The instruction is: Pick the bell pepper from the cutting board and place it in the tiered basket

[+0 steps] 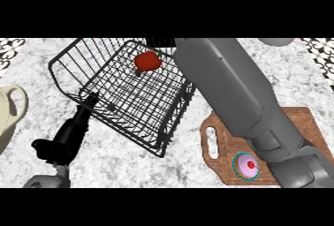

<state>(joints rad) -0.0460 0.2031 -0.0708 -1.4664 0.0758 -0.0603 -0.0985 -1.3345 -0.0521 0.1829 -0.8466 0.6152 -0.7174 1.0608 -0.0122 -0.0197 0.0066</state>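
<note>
Bell pepper: red, small, off the cutting board, inside the outline of the tiered basket, toward its far side. On the wire or just above it: cannot tell. Probably light and hollow, skin stiff but waxy, so apt to slip; lobed and rounded, apt to roll on open mesh. Best taken across the widest part of the body, not by the stem.

Right forearm: across the scene from near right to the basket's far edge. Right hand: out of view, past the wrist end at near right; open or closed, cannot tell. Left hand: near left, open, pointing far toward the basket's near-left rim, holding nothing.

Surface: pale grey marble. Wooden board at near right, pink cupcake in a teal case on its near end. Cream vessel at the left edge. Patterned tiles in the far corners.
</note>
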